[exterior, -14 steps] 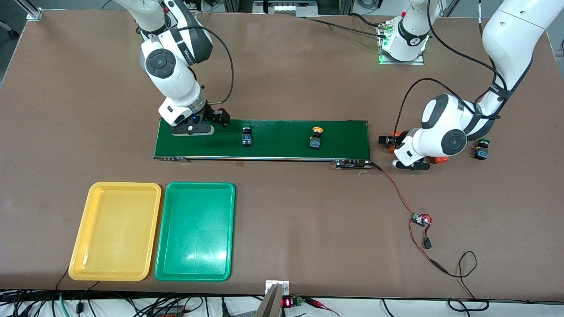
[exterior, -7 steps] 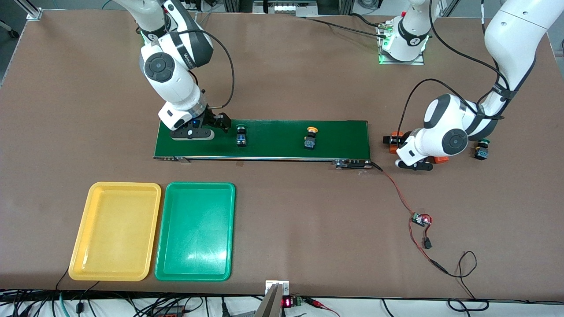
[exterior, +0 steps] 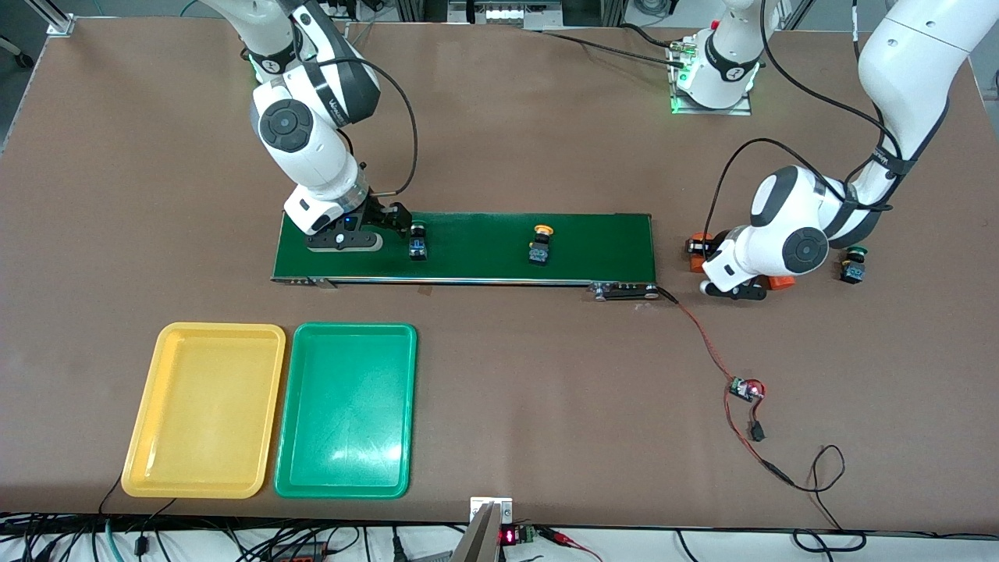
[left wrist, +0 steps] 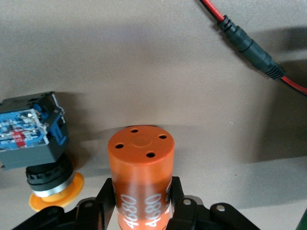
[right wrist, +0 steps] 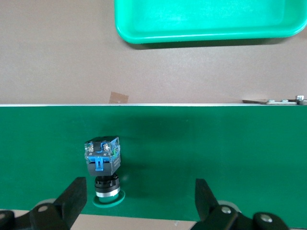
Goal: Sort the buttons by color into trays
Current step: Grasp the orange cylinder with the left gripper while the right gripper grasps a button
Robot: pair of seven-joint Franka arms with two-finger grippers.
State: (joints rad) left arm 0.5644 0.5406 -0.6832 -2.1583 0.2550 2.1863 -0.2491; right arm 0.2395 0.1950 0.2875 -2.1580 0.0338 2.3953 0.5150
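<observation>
Green button (exterior: 418,241) carried closer to right gripper (exterior: 388,221), orange cylinder (left wrist: 140,168) in left gripper (left wrist: 141,203)

Right gripper (right wrist: 139,201) low over conveyor belt (exterior: 484,246) at right-arm end, fingers (right wrist: 74,199) spread wide, nothing between them. Left gripper (left wrist: 141,201) low off belt's left-arm end, fingers clamped on orange cylinder (left wrist: 140,167).

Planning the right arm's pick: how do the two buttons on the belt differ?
The green-capped button lies at the right gripper, below its open fingers; the yellow-capped button lies mid-belt, alone. Caps differ: green against yellow-orange. Both lie tipped over on the conveyor belt, with black-and-blue bodies.
</observation>
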